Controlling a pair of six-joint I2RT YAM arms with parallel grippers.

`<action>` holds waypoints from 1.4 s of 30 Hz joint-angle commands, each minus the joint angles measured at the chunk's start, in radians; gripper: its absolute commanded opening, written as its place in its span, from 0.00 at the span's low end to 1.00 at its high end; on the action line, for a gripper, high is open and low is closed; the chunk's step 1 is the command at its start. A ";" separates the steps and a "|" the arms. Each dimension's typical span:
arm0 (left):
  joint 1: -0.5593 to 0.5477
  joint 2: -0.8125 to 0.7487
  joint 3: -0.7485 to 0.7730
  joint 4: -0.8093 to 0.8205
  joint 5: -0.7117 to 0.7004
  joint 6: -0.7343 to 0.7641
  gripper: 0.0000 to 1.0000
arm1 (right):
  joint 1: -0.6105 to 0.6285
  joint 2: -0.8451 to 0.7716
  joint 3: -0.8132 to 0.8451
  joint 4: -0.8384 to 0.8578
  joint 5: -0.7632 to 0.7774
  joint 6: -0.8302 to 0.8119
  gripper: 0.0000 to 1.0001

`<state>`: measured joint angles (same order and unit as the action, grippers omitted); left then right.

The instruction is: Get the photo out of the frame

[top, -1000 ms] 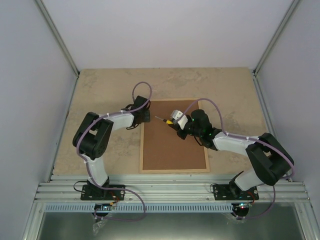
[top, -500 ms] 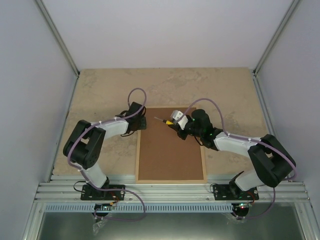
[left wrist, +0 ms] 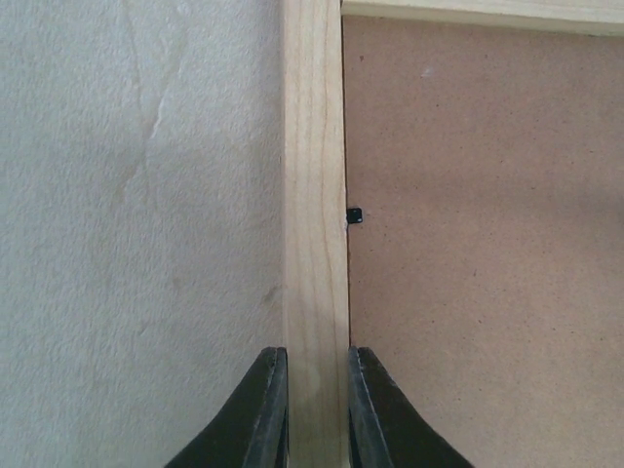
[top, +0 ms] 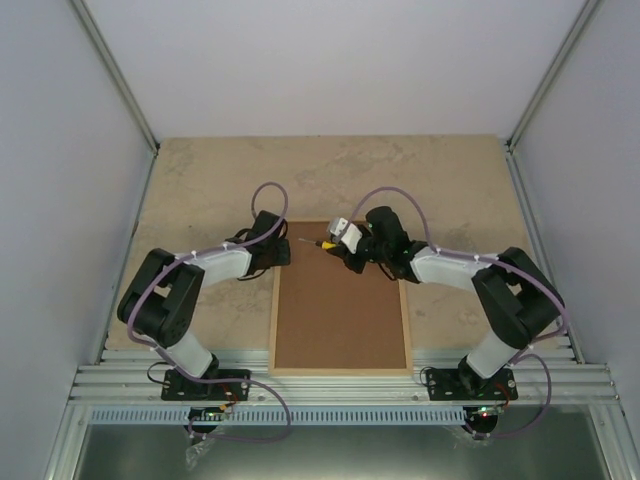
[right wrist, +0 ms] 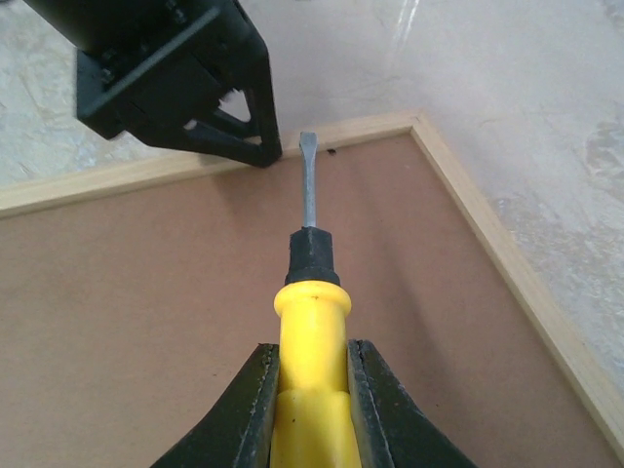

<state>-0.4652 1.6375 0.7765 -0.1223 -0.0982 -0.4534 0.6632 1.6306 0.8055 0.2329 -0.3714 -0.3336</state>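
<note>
I saw two arms, one frame (top: 272, 310), one brown board (top: 340, 320) and one screwdriver (right wrist: 310, 292). One tiny black clip (left wrist: 354, 215) sat where the board met the wood.

The frame lay flat on the table (top: 200, 180) with its back up, long sides running from 12 to 6 o'clock. Its short edge at 6 o'clock was near the table's edge. Bare table lay open at 12, and some at 9 and 3. The photo was hidden from me.

The left gripper (left wrist: 317, 356) pinched the frame's 9 o'clock rail near the far corner, one finger on each side. The right gripper (right wrist: 312, 356) squeezed the screwdriver's handle. Its tip pointed at that same rail, just beside the left gripper.

The frame was thin, pale, smooth wood. The board was dull and flat. The table looked like speckled stone. The screwdriver had a round yellow handle, a black collar and a flat grey blade.
</note>
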 commanded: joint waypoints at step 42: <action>0.069 0.058 -0.005 0.069 0.118 0.018 0.06 | -0.043 0.463 0.500 -0.372 -0.148 -0.214 0.00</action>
<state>-0.4000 1.6691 0.7738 -0.0429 -0.0158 -0.4488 0.6239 2.0678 1.2835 -0.0990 -0.5125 -0.5282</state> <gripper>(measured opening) 0.168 0.156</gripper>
